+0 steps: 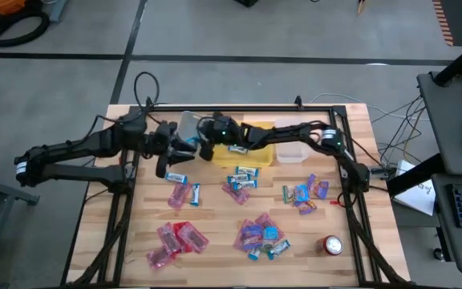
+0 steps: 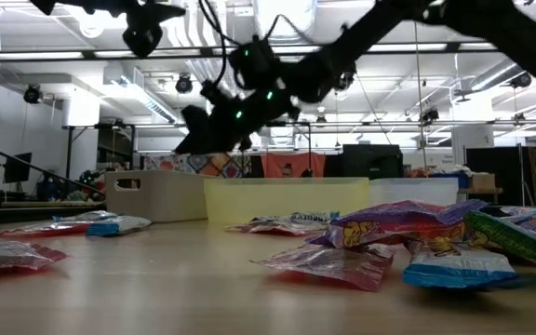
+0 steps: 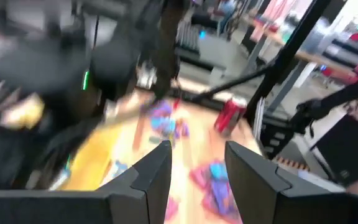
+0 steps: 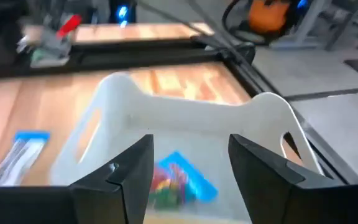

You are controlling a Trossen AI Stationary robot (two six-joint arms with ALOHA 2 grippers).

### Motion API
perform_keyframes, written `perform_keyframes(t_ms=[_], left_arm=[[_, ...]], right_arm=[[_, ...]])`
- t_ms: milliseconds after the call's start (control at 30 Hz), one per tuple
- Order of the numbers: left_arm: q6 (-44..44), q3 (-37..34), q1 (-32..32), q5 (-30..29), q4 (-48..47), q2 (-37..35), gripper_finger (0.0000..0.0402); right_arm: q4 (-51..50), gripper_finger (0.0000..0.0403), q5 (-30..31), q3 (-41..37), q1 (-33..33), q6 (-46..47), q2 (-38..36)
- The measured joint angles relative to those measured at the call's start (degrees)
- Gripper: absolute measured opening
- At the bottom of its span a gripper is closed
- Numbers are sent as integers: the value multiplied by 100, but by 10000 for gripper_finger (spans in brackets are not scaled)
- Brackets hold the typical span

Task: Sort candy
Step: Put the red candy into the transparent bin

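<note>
Candy lies in loose groups on the wooden table: red-pink pieces (image 1: 175, 238), blue-purple pieces (image 1: 257, 234) and blue-and-white pieces (image 1: 243, 175). My right gripper (image 4: 191, 142) hovers open above a white bin (image 4: 129, 106) at the far left of a row of bins. One blue-wrapped candy (image 4: 179, 180) lies on that bin's floor below the fingers, untouched. In the high view the right gripper (image 1: 202, 140) reaches across the row. My left gripper (image 3: 197, 168) is open and holds nothing; it hangs above the table beside the white bin (image 1: 188, 127).
A yellow bin (image 1: 251, 151) and another white bin (image 1: 292, 152) stand right of the first. A red and silver can (image 1: 332, 245) stands near the front right corner. A blue-and-white piece (image 4: 23, 152) lies on the table beside the white bin.
</note>
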Motion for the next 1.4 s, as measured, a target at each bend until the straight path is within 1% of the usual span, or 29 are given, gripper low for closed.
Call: perform_keyframes(t_ms=[100, 233, 333, 433, 533, 633, 733, 967, 1167, 1267, 1400], left_arm=[[-151, 0, -207, -422, -411, 0, 133], [-733, 0, -600, -1117, -1029, 0, 133], [-1402, 0, -976, -1646, -1640, 9, 133], [-2218, 0, -1379, -2176, -2176, 156, 133], [-3048, 0, -1746, -2313, -2709, 444, 132], [-3760, 0, -2150, -2319, -3160, 768, 132], [-4336, 0, -2519, -2314, -3418, 1113, 132], [-5317, 0, -3129, -2180, -3732, 1800, 132], [-5510, 0, -3167, -2267, -3813, 2437, 136], [-5515, 2, -3167, -2456, -3807, 2748, 149], [-5515, 4, -3167, -2502, -3788, 3124, 177]], right_arm=[[-1076, 194, -132, -42, 55, -212, -594], [-2523, 187, -158, -54, 177, -268, -1401], [-3666, 183, -146, -69, 299, -191, -1955], [-4489, 182, -155, -70, 452, -35, -2459], [-5016, 184, -154, -74, 620, 90, -2888], [-5464, 184, -145, -111, 817, 176, -3210], [-5771, 183, -151, -114, 1022, 326, -3492], [-6313, 183, -146, -116, 1353, 657, -3884], [-6444, 183, -151, -120, 1533, 723, -3936], [-6458, 183, -147, -123, 1593, 723, -3891], [-6510, 183, -147, -123, 1627, 752, -3825]])
